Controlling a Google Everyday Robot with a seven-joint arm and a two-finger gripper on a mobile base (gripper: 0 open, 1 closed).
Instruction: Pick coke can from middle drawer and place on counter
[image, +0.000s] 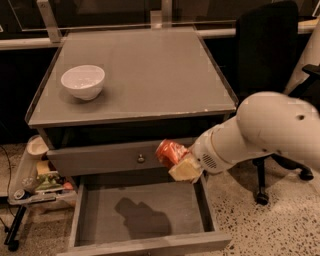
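Note:
My gripper (179, 161) is shut on the coke can (169, 151), a red-orange can held tilted above the right rear of the open middle drawer (145, 215). The can hangs in front of the closed upper drawer front with a round knob (141, 159). It is below the level of the counter (145, 75), near the counter's front right. The drawer floor is bare and shows the shadow of the arm and can. My white arm (265, 132) reaches in from the right.
A white bowl (83, 81) stands on the left of the counter. A black office chair (270, 55) is at the right behind my arm. A low cart with clutter (35, 175) stands at the left of the cabinet.

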